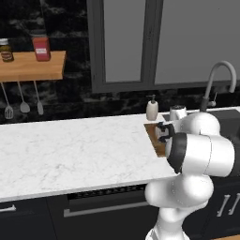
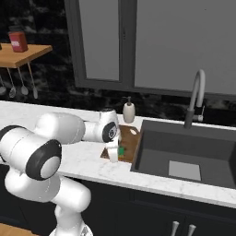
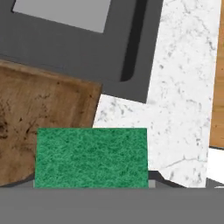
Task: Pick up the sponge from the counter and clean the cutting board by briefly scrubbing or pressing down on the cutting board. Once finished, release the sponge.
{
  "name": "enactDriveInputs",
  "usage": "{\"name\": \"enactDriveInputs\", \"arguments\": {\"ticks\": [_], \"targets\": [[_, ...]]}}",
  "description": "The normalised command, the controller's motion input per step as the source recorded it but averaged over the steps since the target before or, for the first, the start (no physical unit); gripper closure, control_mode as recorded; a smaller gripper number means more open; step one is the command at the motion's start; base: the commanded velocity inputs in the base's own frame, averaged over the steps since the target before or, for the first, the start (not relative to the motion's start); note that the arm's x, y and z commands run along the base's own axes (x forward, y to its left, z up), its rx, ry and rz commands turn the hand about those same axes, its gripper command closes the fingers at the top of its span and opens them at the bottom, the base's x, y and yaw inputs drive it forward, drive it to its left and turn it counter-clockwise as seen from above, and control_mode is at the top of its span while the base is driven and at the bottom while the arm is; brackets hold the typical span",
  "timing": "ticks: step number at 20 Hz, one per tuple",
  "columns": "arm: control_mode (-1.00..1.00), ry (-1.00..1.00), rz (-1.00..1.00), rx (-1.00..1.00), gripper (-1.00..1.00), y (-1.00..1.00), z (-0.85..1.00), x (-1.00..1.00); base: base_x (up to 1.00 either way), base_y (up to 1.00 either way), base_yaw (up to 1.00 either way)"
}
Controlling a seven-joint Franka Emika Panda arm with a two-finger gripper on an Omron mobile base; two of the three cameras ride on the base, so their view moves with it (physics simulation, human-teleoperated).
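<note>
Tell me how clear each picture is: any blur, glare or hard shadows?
Hand view: sharp, sponge fibres and cutting board grain crisp. Left base view: slightly soft, flat light, no glare on the counter. Right base view: even, faint shadow inside the sink.

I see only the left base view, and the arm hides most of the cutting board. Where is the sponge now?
Observer: In the right base view the sponge is at the claw, over the near edge of the cutting board.
Operator: Is it fully over the board?
Observer: No. In the hand view one part covers the board's corner and the other part covers the white counter.
Operator: Does the claw grip it?
Observer: I cannot tell; the sponge hides the fingertips.
Operator: What lies beside the board?
Observer: The dark sink, directly next to it.
</note>
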Motion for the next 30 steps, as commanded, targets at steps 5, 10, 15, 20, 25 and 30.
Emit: {"name": "enactDriveInputs", "arguments": {"ticks": [5, 10, 15, 20, 25, 30], "targets": [[-1.00, 0.32, 0.05, 0.27, 1.00, -0.73, 0.33, 0.69, 0.00, 0.00, 0.00], [-1.00, 0.07, 0.15, 0.34, 1.00, 0.01, -0.67, 0.67, 0.00, 0.00, 0.00], [-1.00, -0.25, 0.01, 0.25, 1.00, 0.14, -1.00, 0.14, 0.00, 0.00, 0.00], [-1.00, -0.35, 0.00, 0.10, 1.00, 0.63, -0.77, 0.05, 0.00, 0.00, 0.00], [-1.00, -0.11, -0.05, -0.02, 1.00, 0.96, -0.27, 0.55, 0.00, 0.00, 0.00], [-1.00, 0.42, -0.01, -0.20, 1.00, 1.00, 0.00, 0.97, 0.00, 0.00, 0.00]]}}
